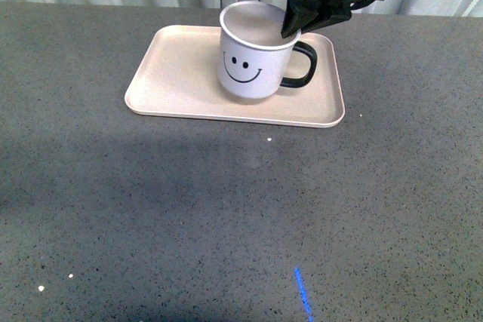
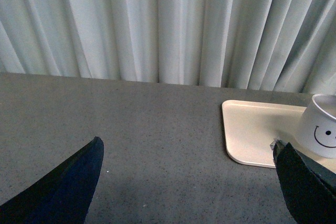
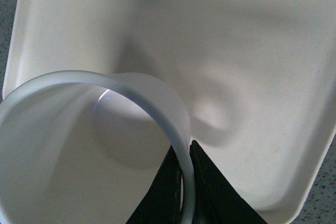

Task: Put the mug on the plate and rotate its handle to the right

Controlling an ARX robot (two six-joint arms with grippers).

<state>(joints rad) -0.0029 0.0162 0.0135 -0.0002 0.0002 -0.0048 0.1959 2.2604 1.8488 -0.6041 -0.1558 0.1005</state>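
White enamel-look mug (image 1: 253, 58) is tilting over the plate (image 1: 173, 73), right of the plate's middle, with its long axis leaning and its mouth opening upward. Its black handle (image 1: 306, 65) is pointing toward the plate's right end, and the smiley is facing the plate's near edge. The right arm's fingers (image 1: 296, 24) are clamping the rim above the handle, one inside and one outside, hiding that stretch of rim. The left arm's fingers (image 2: 79, 177) are spreading wide, grasping nothing, over the bench (image 1: 226, 209) beyond the plate's left end.
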